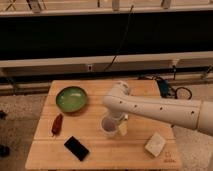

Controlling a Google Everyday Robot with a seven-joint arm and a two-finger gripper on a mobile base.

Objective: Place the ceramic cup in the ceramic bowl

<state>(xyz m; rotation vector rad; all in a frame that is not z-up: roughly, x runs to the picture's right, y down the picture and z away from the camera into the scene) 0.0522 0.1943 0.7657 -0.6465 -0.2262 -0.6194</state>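
The ceramic cup, small and whitish with a pale lilac inside, stands upright on the wooden table near its middle. The green ceramic bowl sits at the table's back left, apart from the cup. My gripper reaches down from the white arm, which comes in from the right. It is at the cup's right side, right against its rim. The bowl holds nothing.
A red elongated object lies left of the cup. A black phone-like slab lies at the front left. A cream rectangular block lies at the front right. Cables lie on the floor behind the table.
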